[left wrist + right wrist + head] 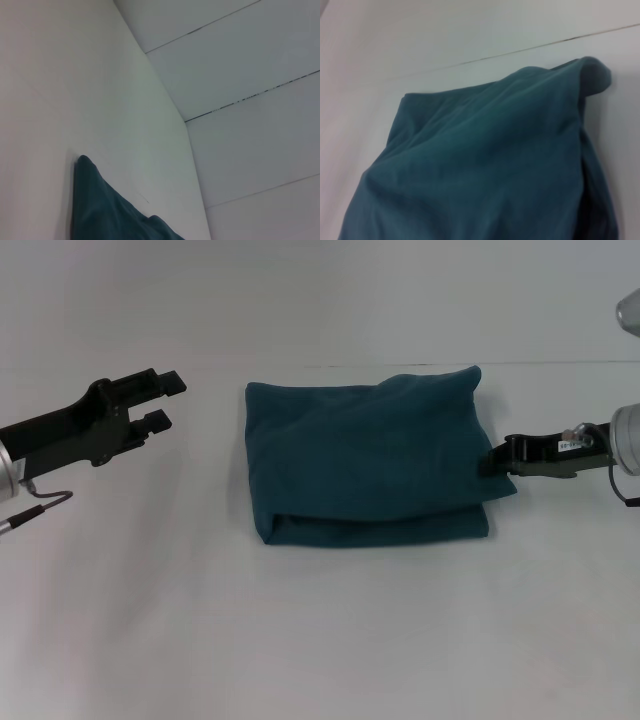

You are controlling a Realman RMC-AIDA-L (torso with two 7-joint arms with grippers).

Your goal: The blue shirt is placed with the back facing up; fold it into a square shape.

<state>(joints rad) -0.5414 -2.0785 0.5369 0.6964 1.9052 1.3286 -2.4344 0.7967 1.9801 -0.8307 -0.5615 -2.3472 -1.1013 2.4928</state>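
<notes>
Blue shirt [365,460]: soft, limp, light; I am taking hold at its right edge, right gripper [492,460] seemingly pinching there, left gripper [165,400] spread, idling apart.

The head camera looks forward and down over the white worktop [330,640]. The right wrist camera sits close over the blue shirt [490,165]. The left wrist camera, farther off, catches only the shirt's edge.

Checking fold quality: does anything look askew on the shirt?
Yes. The blue shirt isn't square: its far right corner bulges up and the right edge flares by the right hand. Left hand is clear, open.
</notes>
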